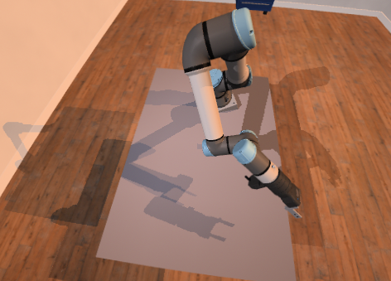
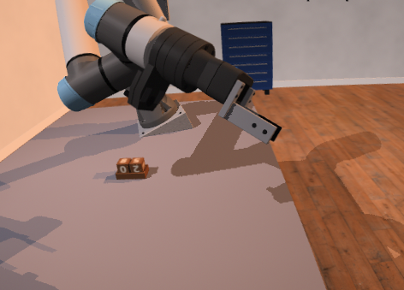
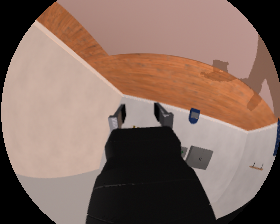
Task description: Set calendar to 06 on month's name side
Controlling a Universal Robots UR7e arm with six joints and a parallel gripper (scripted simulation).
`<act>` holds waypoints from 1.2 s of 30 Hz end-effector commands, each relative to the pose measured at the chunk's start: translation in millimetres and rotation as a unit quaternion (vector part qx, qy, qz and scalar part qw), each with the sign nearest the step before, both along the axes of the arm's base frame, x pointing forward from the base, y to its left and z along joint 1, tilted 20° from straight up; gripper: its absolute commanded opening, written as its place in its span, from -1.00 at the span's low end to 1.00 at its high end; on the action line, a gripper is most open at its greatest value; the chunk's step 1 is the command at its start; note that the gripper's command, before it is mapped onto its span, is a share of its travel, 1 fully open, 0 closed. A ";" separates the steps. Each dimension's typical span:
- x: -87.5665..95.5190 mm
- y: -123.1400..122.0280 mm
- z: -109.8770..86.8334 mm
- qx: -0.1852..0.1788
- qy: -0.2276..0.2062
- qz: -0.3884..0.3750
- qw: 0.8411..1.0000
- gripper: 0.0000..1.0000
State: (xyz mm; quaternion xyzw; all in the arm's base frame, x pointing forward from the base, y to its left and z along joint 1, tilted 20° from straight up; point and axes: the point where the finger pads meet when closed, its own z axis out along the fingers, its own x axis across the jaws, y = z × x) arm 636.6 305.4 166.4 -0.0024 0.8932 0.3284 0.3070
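The gripper [image 2: 252,121] hangs in the air above the table's [image 2: 205,232] right edge, tilted down and outward, its fingers [image 2: 250,124] spread wide apart with nothing between them. The calendar sits well away from the tool, behind and below it toward the arm's base: a brown tray [image 2: 132,175] lying flat on the table, holding two cubes side by side, the left cube [image 2: 123,166] showing 0 and the right cube [image 2: 138,165] showing 2. In the top view the arm hides the calendar.
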 end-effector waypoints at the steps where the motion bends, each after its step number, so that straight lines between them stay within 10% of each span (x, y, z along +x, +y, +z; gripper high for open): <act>1: 0.1 0.3 0.9 0.000 -0.001 0.000 1.000 1.00; 23: -1.9 -5.1 0.6 -0.008 0.003 -0.005 1.000 1.00; 36: -46.0 -82.2 -4.6 -0.122 0.063 -0.062 0.989 1.00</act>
